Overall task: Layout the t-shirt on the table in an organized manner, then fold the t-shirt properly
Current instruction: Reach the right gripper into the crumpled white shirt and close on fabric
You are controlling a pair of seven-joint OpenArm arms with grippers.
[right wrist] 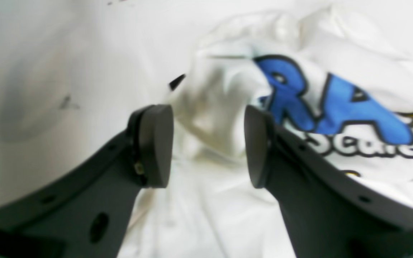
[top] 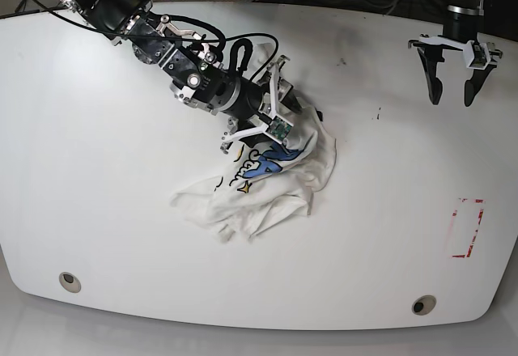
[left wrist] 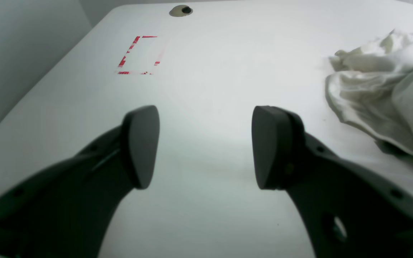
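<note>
Glossy white bench [top: 97, 210] with rounded corners fills the base view; dark floor and cables run behind its far edge. Two round grommet holes sit near the front edge, one at lower left [top: 70, 281], one at lower right [top: 422, 304]. A broken red tape rectangle [top: 467, 228] lies toward the right side of that view. A few dark specks mark the surface near the middle right.

The t-shirt [top: 267, 182] lies crumpled in a heap near the centre of the bench, not spread out. White cloth, heavily creased, with big blue letters [right wrist: 335, 104] outlined in black facing up; a bit of yellow shows beside them. Smaller black-outlined lettering runs below, too blurred to read.

Right gripper [right wrist: 208, 141]: arm reaches in from the upper left of the base view and hovers over the upper edge of the heap. Jaws apart, with a raised fold of white cloth showing between them in the wrist view. Cannot tell whether either pad touches the cloth; nothing is pinched.

Left gripper [left wrist: 204, 147]: hangs above bare bench at the far right of the base view, well apart from the t-shirt. Jaws apart, nothing between them. In its wrist view the shirt lies off to the right, tape rectangle and one grommet hole ahead.
</note>
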